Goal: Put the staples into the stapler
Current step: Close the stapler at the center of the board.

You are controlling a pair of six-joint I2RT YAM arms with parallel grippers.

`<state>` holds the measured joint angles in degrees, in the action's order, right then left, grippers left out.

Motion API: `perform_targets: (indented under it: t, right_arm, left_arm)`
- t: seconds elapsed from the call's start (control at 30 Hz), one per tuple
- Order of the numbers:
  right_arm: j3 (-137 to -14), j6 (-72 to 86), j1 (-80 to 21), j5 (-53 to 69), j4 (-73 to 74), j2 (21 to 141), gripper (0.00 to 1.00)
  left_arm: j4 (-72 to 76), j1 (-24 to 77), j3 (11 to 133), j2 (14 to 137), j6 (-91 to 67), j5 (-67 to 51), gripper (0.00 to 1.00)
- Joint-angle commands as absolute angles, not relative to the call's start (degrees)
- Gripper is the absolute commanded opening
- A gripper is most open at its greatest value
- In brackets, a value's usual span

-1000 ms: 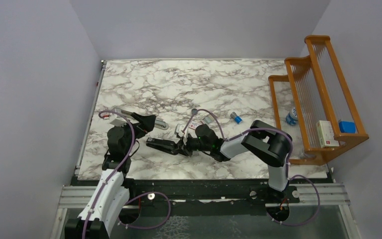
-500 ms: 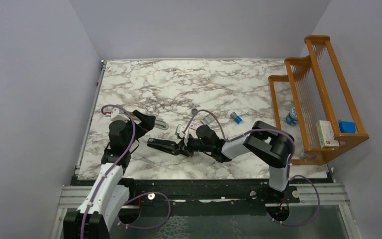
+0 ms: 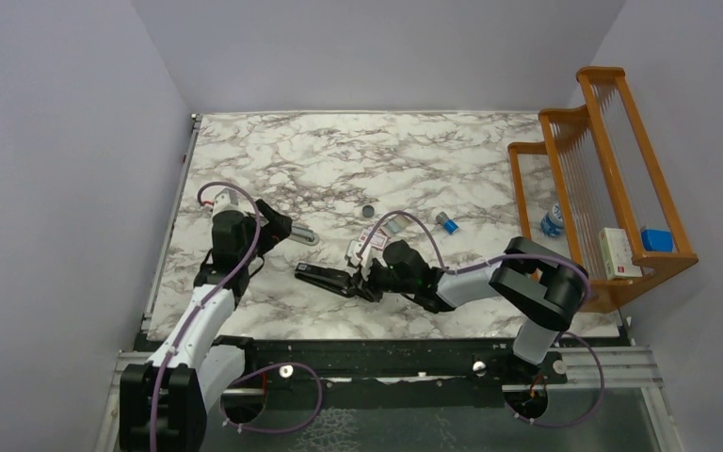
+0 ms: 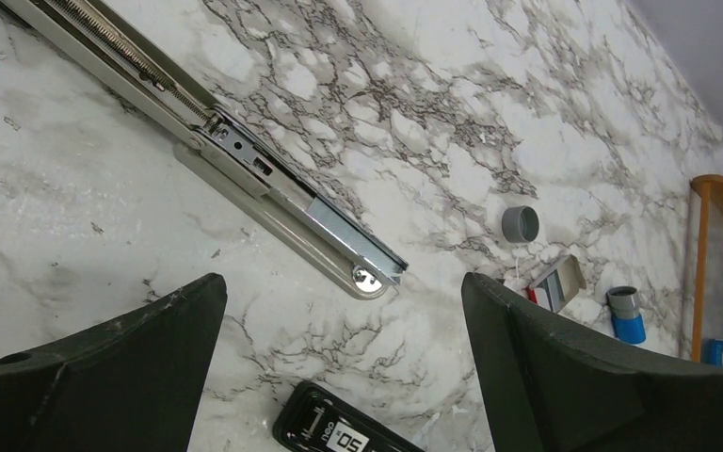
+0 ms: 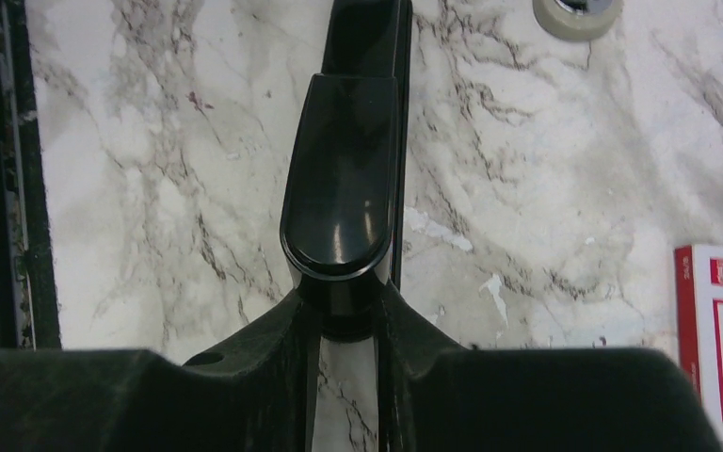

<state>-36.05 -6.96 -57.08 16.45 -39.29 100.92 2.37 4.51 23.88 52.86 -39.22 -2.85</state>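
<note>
Right gripper (image 5: 344, 315) pinches one end of black stapler (image 5: 344, 188): rigid, glossy, likely slippery. Left gripper (image 4: 344, 311), left of it, gapes empty.

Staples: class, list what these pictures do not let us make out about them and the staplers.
- Staples: none discernible; the box interior is too small in the left wrist view, and the right wrist view's edge crops it.
- Black stapler: rear hidden inside the right gripper.
- Silvery stapler: far end cut off, left wrist view.
</note>
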Motion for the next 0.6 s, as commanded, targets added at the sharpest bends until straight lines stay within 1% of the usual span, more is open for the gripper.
perform_targets:
  t: [0.0, 0.17, 0.23, 0.37, 0.47, 0.57]
  right_arm:
    - [-33.2, -7.6, -57.5, 13.4, -32.2, 98.5, 0.32]
    - [-32.7, -6.3, -57.5, 15.8, -29.3, 94.9, 0.48]
    - [-32.9, -4.8, -57.5, 16.9, -28.2, 92.4, 0.52]
    - [-32.4, 1.5, -57.5, 16.2, -27.6, 87.1, 0.54]
    - [-33.1, 8.4, -57.5, 11.7, -26.2, 84.4, 0.54]
    - [-35.5, 11.6, -57.5, 9.1, -23.5, 83.5, 0.54]
  left_arm:
    - [2.5, 4.5, 25.7, 54.9, -38.3, -1.5, 0.99]
    - [4.0, 4.5, 25.6, 57.8, -38.5, -2.7, 0.99]
    - [4.4, 4.5, 25.7, 59.0, -38.4, -3.5, 0.99]
    - [4.8, 4.8, 25.7, 61.0, -37.8, -4.8, 0.97]
    - [4.8, 5.3, 25.5, 62.1, -37.3, -4.6, 0.93]
    - [4.1, 5.5, 25.9, 62.7, -38.0, -2.4, 0.93]
